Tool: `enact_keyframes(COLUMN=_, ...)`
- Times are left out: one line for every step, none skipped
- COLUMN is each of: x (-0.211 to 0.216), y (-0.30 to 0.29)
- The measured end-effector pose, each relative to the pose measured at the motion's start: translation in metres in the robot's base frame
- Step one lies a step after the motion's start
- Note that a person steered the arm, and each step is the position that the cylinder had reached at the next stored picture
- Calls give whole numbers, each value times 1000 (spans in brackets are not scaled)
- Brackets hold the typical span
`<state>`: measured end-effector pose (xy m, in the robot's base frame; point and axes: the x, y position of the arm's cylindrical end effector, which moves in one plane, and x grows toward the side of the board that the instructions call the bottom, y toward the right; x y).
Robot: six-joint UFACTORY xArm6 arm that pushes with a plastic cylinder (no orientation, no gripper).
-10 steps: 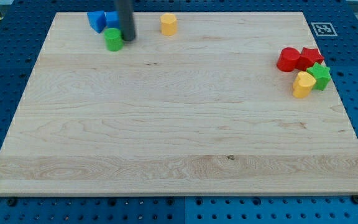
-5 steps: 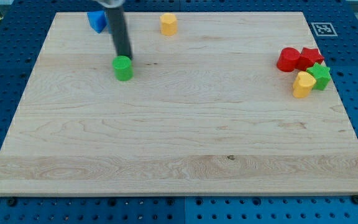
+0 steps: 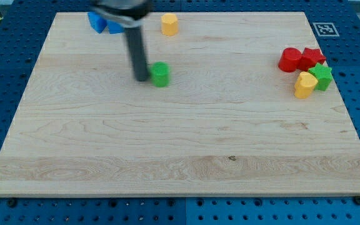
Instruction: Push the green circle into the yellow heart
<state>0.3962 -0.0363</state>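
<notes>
The green circle (image 3: 160, 74) stands on the wooden board (image 3: 180, 144), left of centre in the upper part. My tip (image 3: 142, 79) is right at its left side, touching or nearly touching it. The yellow heart (image 3: 305, 84) sits at the view's right edge of the board, far to the right of the green circle. It stands against a green star (image 3: 322, 76).
A red block (image 3: 290, 60) and a red star (image 3: 313, 57) sit just above the yellow heart. Two blue blocks (image 3: 97, 20) lie at the top left, partly behind the rod. A yellow block (image 3: 169, 24) stands at the top centre.
The green circle has slid down and to the right, from the top left near the blue blocks toward the board's middle. My tip has followed it and now stands on its left.
</notes>
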Motion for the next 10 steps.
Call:
enact_keyframes(x=0, y=89)
enact_keyframes(x=0, y=128)
enact_keyframes(x=0, y=137)
enact_keyframes(x=0, y=173)
enact_keyframes(x=1, y=216)
enact_keyframes(x=1, y=238)
enact_keyframes(x=1, y=221)
enact_keyframes(x=3, y=177)
enact_keyframes(x=18, y=171)
enact_keyframes(x=30, y=192)
